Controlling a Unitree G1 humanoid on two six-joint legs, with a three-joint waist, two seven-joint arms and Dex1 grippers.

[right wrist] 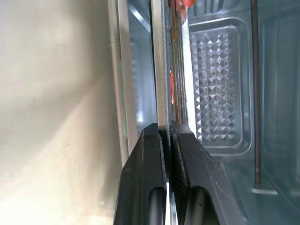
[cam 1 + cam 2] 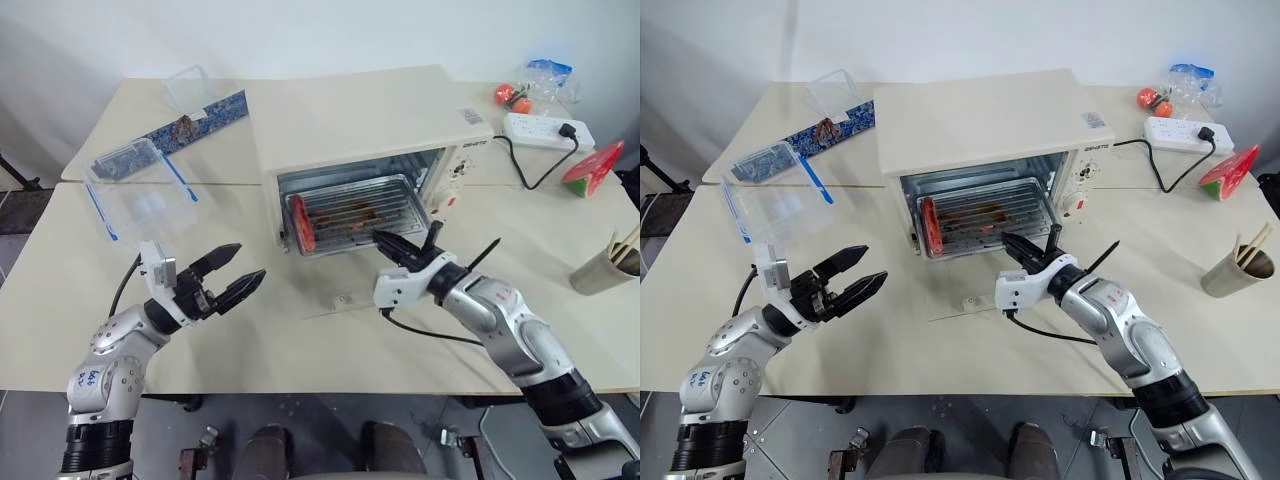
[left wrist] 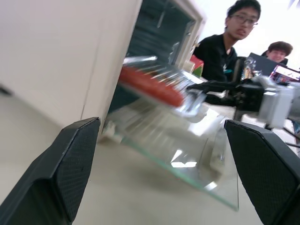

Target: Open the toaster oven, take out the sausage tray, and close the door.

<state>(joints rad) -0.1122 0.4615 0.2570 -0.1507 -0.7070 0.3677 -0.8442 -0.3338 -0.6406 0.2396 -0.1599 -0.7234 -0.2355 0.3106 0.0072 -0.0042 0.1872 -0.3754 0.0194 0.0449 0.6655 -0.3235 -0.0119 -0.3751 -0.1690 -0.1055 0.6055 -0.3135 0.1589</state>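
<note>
Pinched nearly together, the jaws of the right gripper (image 2: 392, 246) clamp the front rim of the tray (image 2: 352, 212); the wrist view shows the thin metal edge caught between the two black fingers (image 1: 145, 187). The left gripper (image 2: 226, 276) hangs with its jaws spread wide and holds nothing, low over the table (image 2: 60, 270) and well to the left of the oven (image 2: 360, 140).

Between the grippers and the oven, the door (image 3: 187, 154) lies folded down flat on the table, its glass pane facing up. The tray juts partway out of the oven's mouth over that pane, with one red sausage (image 2: 301, 222) lying along its left side.

Judging by its look, the tray is light, stiff sheet metal, but greasy, so a grip on one thin edge may slip or let the far end droop. The sausage is loose and round and would roll if the tray tips. A safer hold would keep the tray level, with the free left gripper taking the left rim beside the sausage.

Farther back stand a clear container (image 2: 140, 185) on the left and a power strip (image 2: 548, 130) on the right.
</note>
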